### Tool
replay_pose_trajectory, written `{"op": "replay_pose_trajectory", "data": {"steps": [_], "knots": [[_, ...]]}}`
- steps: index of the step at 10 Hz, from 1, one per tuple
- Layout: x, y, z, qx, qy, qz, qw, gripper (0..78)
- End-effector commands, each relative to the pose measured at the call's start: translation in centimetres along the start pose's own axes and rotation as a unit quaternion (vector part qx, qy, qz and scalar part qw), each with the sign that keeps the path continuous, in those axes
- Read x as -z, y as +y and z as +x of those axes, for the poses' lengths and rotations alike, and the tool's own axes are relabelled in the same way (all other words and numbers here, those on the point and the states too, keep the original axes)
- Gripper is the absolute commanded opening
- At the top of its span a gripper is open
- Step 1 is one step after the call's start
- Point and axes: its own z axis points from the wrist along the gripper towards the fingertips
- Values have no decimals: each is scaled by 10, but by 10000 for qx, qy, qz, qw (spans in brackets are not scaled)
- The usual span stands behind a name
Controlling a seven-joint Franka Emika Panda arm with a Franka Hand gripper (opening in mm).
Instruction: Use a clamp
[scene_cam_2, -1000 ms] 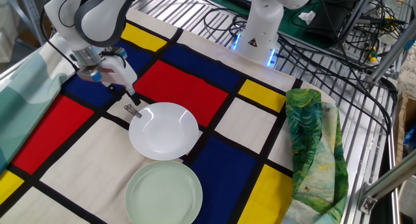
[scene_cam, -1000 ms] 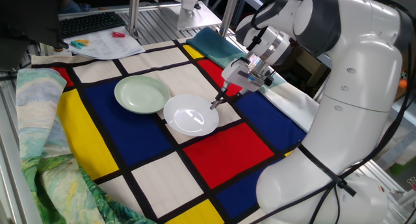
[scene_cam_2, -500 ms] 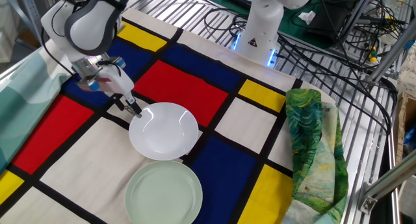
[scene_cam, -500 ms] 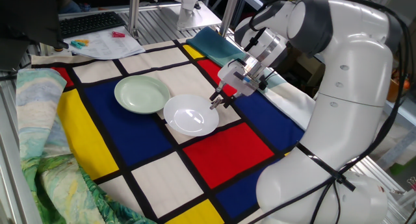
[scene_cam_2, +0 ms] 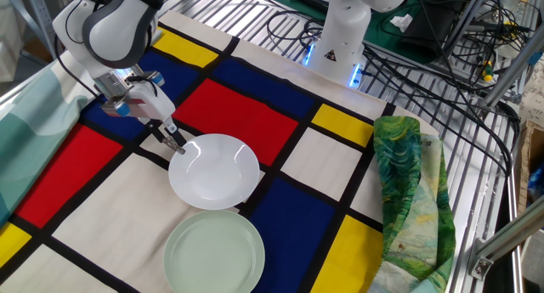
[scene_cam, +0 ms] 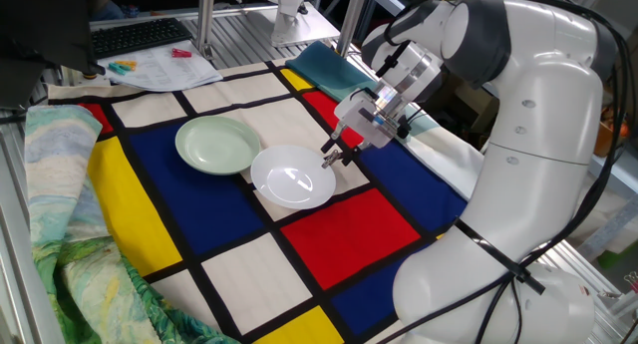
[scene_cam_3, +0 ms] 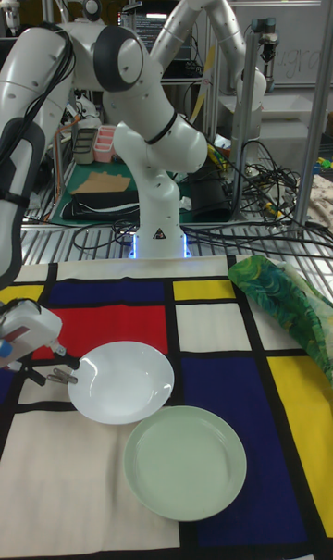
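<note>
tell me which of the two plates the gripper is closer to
The white plate: the gripper hangs right at its rim, by the clamp. The pale green plate lies beyond it, on the far side.

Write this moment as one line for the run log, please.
gripper: at clamp, open | clamp: beside white plate rim | green plate: untouched

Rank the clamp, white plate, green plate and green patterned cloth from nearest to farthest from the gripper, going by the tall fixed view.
1. The clamp, right at the gripper tips, by the white plate's rim.
2. White plate, just beside it.
3. Green plate, nearer the camera.
4. Green patterned cloth, on the table's far side from the gripper.
</note>
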Motion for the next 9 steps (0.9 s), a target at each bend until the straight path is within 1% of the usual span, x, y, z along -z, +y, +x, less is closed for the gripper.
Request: {"op": "replay_pose_trajectory", "data": {"steps": [1,3,4,5,9], "knots": [[0,3,0,-10,-16,-19,10000,774],[-2,2,-1,76,-29,-10,10000,774],[-3,2,-1,141,-27,29,9999,774],[-3,2,-1,154,-18,36,9999,13],[-3,2,-1,154,-18,36,9999,13]]}}
